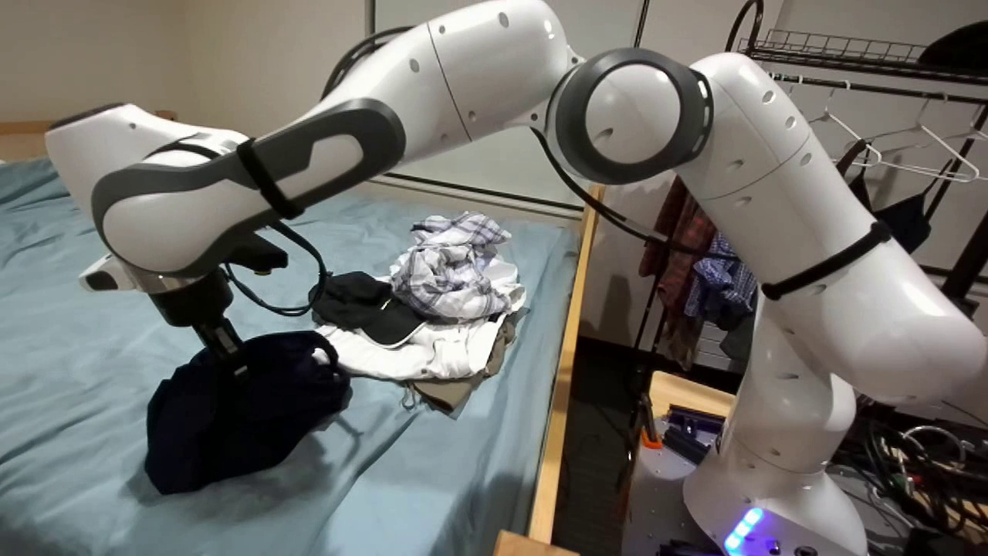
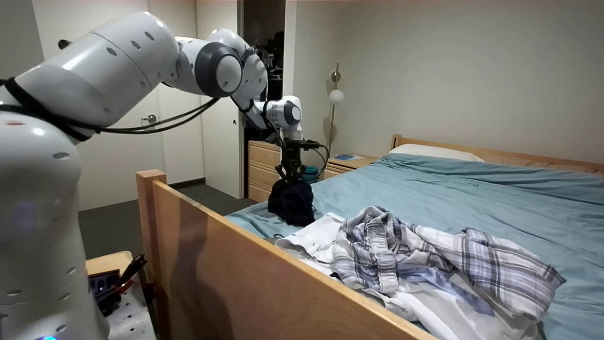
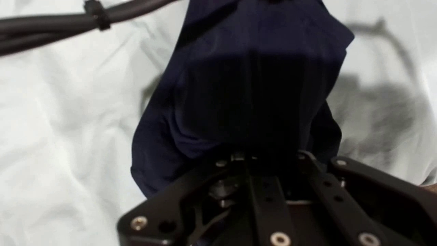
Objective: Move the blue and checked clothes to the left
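A dark navy blue piece of clothing (image 1: 247, 432) is bunched in my gripper (image 1: 238, 369). It hangs from the fingers over the bed, and I cannot tell whether its lower edge touches the sheet. It also shows in an exterior view (image 2: 290, 200) and fills the middle of the wrist view (image 3: 259, 37). My gripper (image 2: 291, 178) is shut on it, with the fingertips (image 3: 269, 159) sunk in dark folds. The white and grey-purple checked clothes (image 1: 455, 266) lie crumpled on top of a clothes pile, apart from the gripper. They also show in an exterior view (image 2: 490, 255).
The pile also holds a black garment (image 1: 363, 305), white clothes (image 1: 401, 351) and a brown-olive garment (image 1: 448, 392). The pile lies on a bed with a blue-green sheet (image 1: 69, 371). A wooden bed board (image 2: 264, 283) stands between the robot base and the pile.
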Available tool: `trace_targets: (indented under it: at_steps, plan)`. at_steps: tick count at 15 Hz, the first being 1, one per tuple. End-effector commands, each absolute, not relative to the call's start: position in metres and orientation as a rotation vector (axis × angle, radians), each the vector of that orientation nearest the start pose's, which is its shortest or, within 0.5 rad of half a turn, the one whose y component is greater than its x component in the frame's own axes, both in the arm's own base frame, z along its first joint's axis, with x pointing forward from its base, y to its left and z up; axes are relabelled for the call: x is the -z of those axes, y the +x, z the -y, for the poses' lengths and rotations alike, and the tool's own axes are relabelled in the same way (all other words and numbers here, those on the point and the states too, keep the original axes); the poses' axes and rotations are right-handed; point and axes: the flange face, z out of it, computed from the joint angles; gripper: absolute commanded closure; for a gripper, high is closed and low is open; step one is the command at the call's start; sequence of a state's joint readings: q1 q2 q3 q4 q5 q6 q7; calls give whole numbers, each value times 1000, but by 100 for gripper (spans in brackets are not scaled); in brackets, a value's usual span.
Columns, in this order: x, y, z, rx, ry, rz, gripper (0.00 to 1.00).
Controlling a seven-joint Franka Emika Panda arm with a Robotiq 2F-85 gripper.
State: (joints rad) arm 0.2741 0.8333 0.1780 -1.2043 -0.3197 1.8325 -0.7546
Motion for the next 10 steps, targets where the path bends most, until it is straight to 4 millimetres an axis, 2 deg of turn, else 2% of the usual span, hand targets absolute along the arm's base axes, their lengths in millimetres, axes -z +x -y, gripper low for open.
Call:
trace_targets:
  at_steps: [1, 2, 4, 6, 10]
  plan:
    - [-269, 683, -268, -474, -2560, 1997, 92]
    - [-268, 680, -266, -529, -2573, 1991, 64]
    - [-269, 674, -264, -608, -2574, 1975, 59]
    - [-276, 673, -260, -629, -2582, 1947, 46]
    - [-305, 679, -250, -556, -2658, 1852, 20]
